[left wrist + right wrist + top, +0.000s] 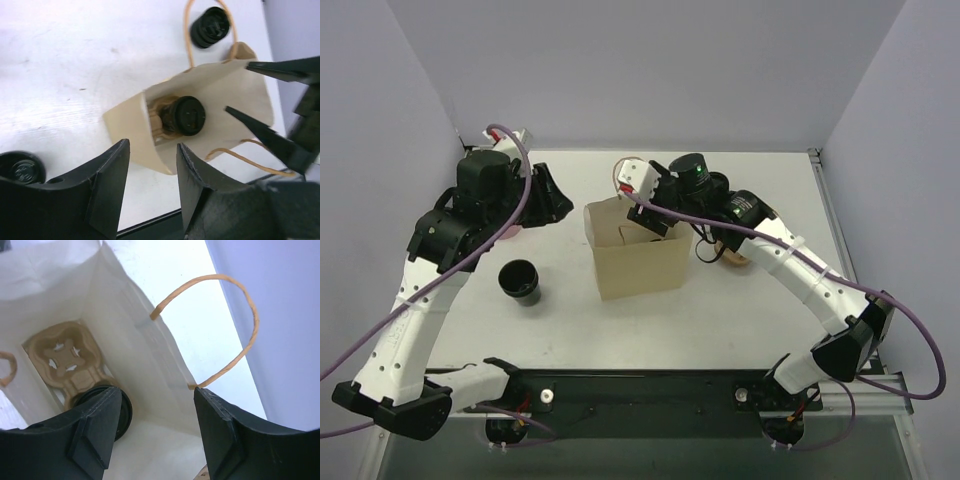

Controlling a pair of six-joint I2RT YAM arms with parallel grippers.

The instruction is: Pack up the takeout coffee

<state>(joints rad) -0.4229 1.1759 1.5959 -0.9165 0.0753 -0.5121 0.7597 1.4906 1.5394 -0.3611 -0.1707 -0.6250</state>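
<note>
Takeout coffee (187,116) sat lid up inside the brown paper bag (640,265), in a cardboard cup carrier (62,357) on the bag's floor. We noted the left tool (152,150) just left of the bag, fingers apart, empty. Right tool (156,395) was at the bag's rim, fingers apart, gripping nothing. The bag stood on the counter (570,320).

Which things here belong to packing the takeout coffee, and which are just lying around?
Job:
takeout coffee, sitting in the cup carrier
brown paper bag holding both

Lying about:
black ribbed stack by the bag handle
black round item left of the bag
</note>
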